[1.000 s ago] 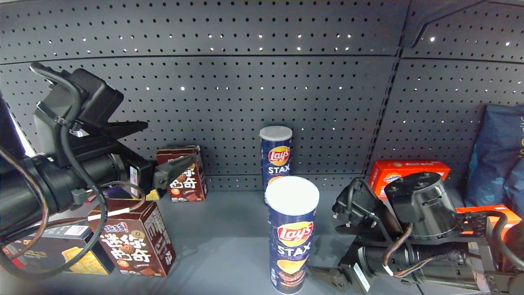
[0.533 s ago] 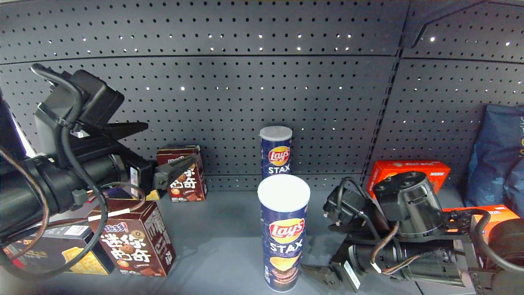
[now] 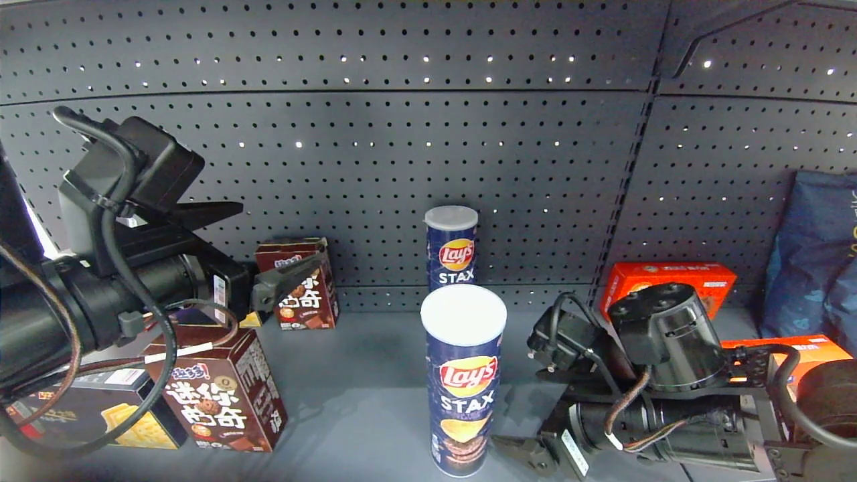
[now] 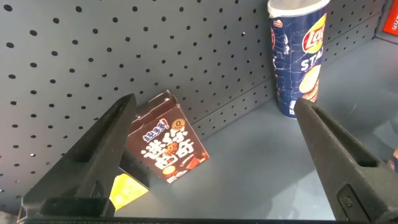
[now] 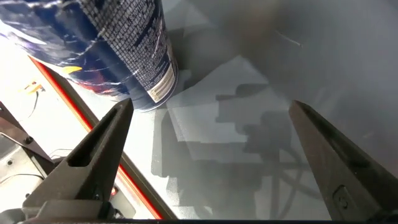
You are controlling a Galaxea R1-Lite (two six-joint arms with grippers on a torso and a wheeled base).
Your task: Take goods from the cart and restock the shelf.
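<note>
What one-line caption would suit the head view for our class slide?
Front chip can and back chip can on a grey shelf, left gripper and right gripper open alongside.

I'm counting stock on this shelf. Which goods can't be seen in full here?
- Rear can: its lower part is hidden by the front can, head view.
- Cracker box: mostly behind the left arm, head view.
- Near orange box: largely covered by the right arm, head view.
- Blue bag: cut off by the head view's edge.
</note>
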